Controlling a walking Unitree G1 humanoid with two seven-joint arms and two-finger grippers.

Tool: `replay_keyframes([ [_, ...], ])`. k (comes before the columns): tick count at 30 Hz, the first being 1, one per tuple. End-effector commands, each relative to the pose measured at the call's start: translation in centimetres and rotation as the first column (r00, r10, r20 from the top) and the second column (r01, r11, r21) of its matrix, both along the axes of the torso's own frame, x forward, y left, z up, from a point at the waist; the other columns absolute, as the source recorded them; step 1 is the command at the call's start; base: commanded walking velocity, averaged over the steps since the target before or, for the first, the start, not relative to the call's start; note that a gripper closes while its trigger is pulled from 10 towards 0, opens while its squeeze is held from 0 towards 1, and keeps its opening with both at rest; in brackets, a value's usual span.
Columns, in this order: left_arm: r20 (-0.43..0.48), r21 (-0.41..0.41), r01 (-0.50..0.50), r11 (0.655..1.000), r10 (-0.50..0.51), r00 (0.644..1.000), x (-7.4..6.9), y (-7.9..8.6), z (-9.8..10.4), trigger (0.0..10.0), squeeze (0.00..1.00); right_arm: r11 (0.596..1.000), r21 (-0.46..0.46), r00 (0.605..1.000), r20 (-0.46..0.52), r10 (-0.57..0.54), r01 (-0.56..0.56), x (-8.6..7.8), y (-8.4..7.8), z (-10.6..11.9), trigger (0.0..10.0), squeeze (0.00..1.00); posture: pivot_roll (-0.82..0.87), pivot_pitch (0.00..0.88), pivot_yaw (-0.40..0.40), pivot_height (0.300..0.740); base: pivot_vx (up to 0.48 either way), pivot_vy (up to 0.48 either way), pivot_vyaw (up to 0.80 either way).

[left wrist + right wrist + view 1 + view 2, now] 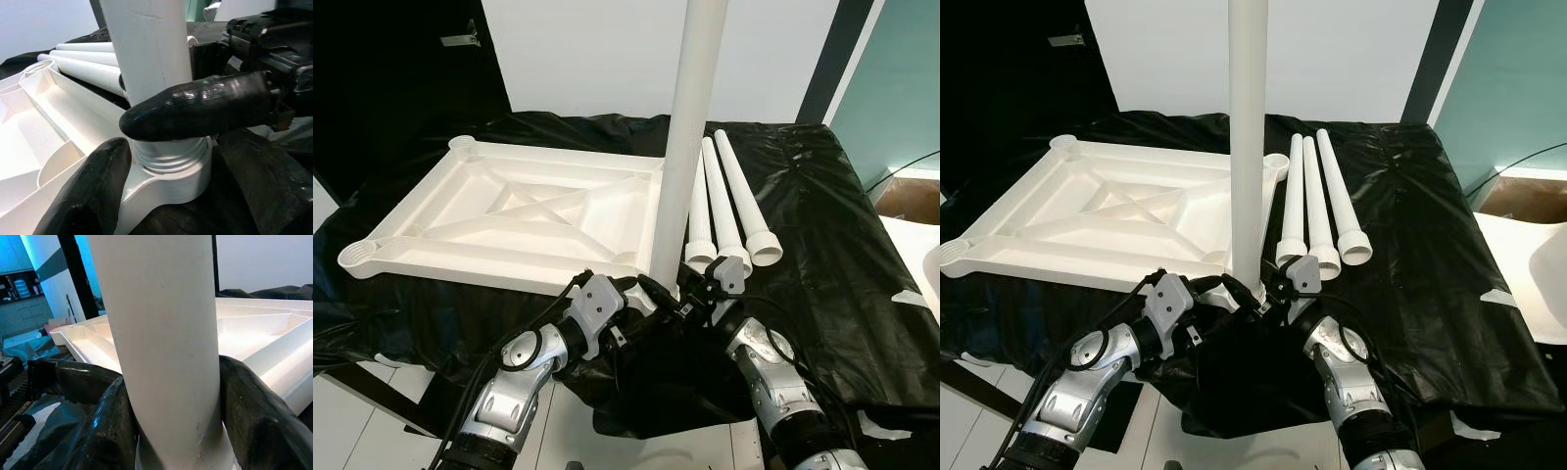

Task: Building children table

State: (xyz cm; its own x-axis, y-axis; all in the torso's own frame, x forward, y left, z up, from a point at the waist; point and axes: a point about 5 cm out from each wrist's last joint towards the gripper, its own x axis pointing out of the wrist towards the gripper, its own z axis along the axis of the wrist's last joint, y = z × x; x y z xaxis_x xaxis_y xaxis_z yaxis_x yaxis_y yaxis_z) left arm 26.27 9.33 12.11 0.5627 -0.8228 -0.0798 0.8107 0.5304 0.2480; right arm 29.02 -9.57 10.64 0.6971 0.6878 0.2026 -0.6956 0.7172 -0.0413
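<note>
The tabletop (862, 294) is draped in a black plastic sheet (822, 196), creased and hanging over the near edge. An upturned white table panel (509, 220) is laid on its left part. Three white legs (729, 211) are laid side by side just right of the panel, their wide ends nearest.

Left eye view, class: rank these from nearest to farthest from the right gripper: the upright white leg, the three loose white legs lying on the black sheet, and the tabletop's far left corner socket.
1. Upright white plastic leg: held in the right gripper at its base.
2. Three loose white legs: lying just beyond, slightly right.
3. Far left corner socket: across the upturned white tabletop.
</note>
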Motion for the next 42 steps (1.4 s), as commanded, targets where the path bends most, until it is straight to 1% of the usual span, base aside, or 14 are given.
replay_keyframes([
  [1, 0.001, 0.009, -0.015, 1.000, 0.015, 1.000, 0.2, 0.0, -0.1, 10.0, 0.00, 1.000, 0.003, 0.998, -0.061, 0.006, -0.006, 0.1, 0.0, -0.6, 10.0, 0.00, 0.13, 0.000, 0.005, 0.740, 0.000, 0.000, 0.00],
  [3, 0.001, 0.009, -0.015, 1.000, 0.015, 1.000, 0.2, 0.0, -0.1, 10.0, 0.00, 1.000, 0.003, 0.998, -0.061, 0.006, -0.006, 0.1, 0.0, -0.6, 10.0, 0.00, 0.13, 0.000, 0.005, 0.740, 0.000, 0.000, 0.00],
  [4, -0.001, 0.009, -0.017, 1.000, 0.017, 1.000, 0.2, 0.0, -0.2, 10.0, 0.00, 0.999, -0.018, 0.998, -0.059, 0.037, -0.038, 0.2, -0.1, -0.4, 10.0, 1.00, 0.13, 0.000, 0.004, 0.740, 0.000, 0.000, 0.00],
  [6, -0.003, 0.009, -0.018, 1.000, 0.018, 1.000, 0.1, 0.0, -0.3, 10.0, 0.00, 0.995, -0.061, 0.995, -0.050, 0.082, -0.085, 0.5, -0.4, -0.1, 10.0, 1.00, 0.13, 0.000, 0.004, 0.740, 0.000, 0.000, 0.00],
  [7, -0.004, 0.010, -0.018, 1.000, 0.018, 1.000, 0.1, 0.0, -0.3, 10.0, 0.00, 0.985, -0.104, 0.990, -0.036, 0.134, -0.137, 0.8, -0.6, 0.4, 10.0, 0.00, 0.13, 0.000, 0.004, 0.740, 0.000, 0.000, 0.00],
  [9, -0.004, 0.010, -0.018, 1.000, 0.018, 1.000, 0.1, 0.0, -0.3, 10.0, 0.00, 0.985, -0.104, 0.990, -0.036, 0.134, -0.137, 0.8, -0.6, 0.4, 10.0, 0.00, 0.13, 0.000, 0.004, 0.740, 0.000, 0.000, 0.00],
  [12, -0.003, 0.016, -0.019, 1.000, 0.019, 1.000, 0.1, 0.2, -0.3, 10.0, 0.00, 0.928, -0.205, 0.950, -0.030, 0.312, -0.311, 1.3, -1.4, 1.8, 10.0, 0.00, 0.14, 0.000, 0.005, 0.740, 0.000, 0.000, 0.00],
  [16, 0.001, 0.019, -0.020, 1.000, 0.020, 1.000, 0.2, 0.3, -0.2, 10.0, 0.00, 0.865, -0.287, 0.910, -0.074, 0.407, -0.411, 1.8, -2.2, 2.2, 10.0, 0.00, 0.14, 0.000, 0.006, 0.740, 0.000, 0.000, 0.00],
  [17, 0.002, 0.021, -0.020, 1.000, 0.020, 1.000, 0.3, 0.3, -0.2, 10.0, 0.00, 0.845, -0.310, 0.898, -0.096, 0.429, -0.436, 2.1, -2.6, 2.2, 0.0, 0.00, 0.15, 0.000, 0.005, 0.740, 0.000, 0.000, 0.00],
  [30, 0.006, 0.007, -0.019, 1.000, 0.019, 1.000, 0.1, -0.3, -0.2, 10.0, 0.00, 0.821, -0.330, 0.884, -0.154, 0.441, -0.466, 2.8, -3.8, 2.3, 0.0, 0.00, 0.15, 0.000, -0.004, 0.740, 0.000, 0.000, 0.00],
  [32, 0.002, 0.006, -0.019, 1.000, 0.019, 1.000, 0.0, -0.3, -0.3, 10.0, 0.00, 0.848, -0.301, 0.900, -0.138, 0.414, -0.436, 2.6, -3.6, 1.9, 0.0, 0.00, 0.15, 0.000, -0.004, 0.740, 0.000, 0.000, 0.00],
  [34, -0.001, 0.006, -0.022, 1.000, 0.022, 1.000, -0.1, -0.1, -0.4, 10.0, 0.00, 0.927, -0.233, 0.956, -0.066, 0.286, -0.293, 2.4, -2.6, 1.5, 0.0, 0.00, 0.15, 0.000, -0.001, 0.740, 0.000, 0.000, 0.00],
  [37, -0.003, 0.006, -0.019, 1.000, 0.019, 1.000, -0.1, -0.1, -0.4, 10.0, 0.00, 0.968, -0.180, 0.985, -0.023, 0.173, -0.175, 1.9, -1.7, 0.9, 0.0, 0.00, 0.14, 0.000, 0.005, 0.740, 0.000, 0.000, 0.00],
  [42, -0.002, 0.008, 0.000, 1.000, 0.000, 1.000, 0.0, -0.5, -0.3, 10.0, 0.00, 0.993, -0.107, 0.998, 0.011, 0.055, -0.054, 0.7, -0.9, 0.1, 0.0, 0.00, 0.13, 0.000, 0.005, 0.740, 0.000, 0.000, 0.00],
])
